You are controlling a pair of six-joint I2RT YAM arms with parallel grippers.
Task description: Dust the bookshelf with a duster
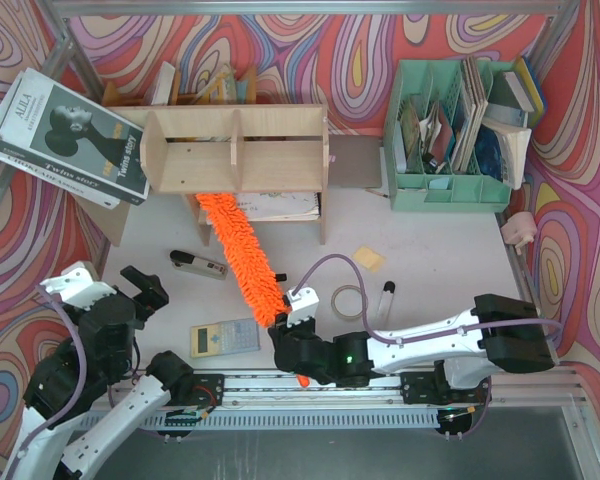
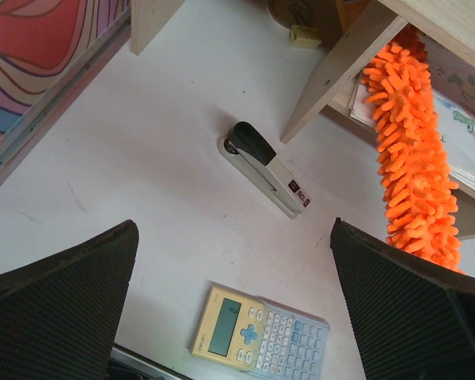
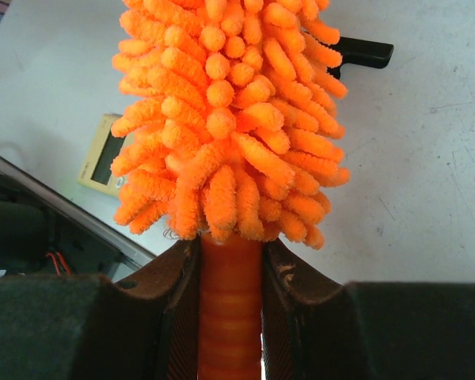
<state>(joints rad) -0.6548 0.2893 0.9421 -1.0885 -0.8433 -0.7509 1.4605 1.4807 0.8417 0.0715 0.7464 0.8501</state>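
My right gripper (image 3: 229, 265) pinches the thin, stiff plastic handle (image 3: 229, 324) of the long fluffy orange microfibre duster (image 1: 242, 255), light and floppy elsewhere; my left gripper (image 2: 233, 237) stands spread.

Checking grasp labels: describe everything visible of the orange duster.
The duster is a long bright-orange head of fluffy, microfibre-looking noodles on a thin ribbed orange plastic handle. The right gripper is shut on the handle just below the head. The head slants away and to the left, its tip under the top board of the bookshelf. Whether it touches the table is unclear.
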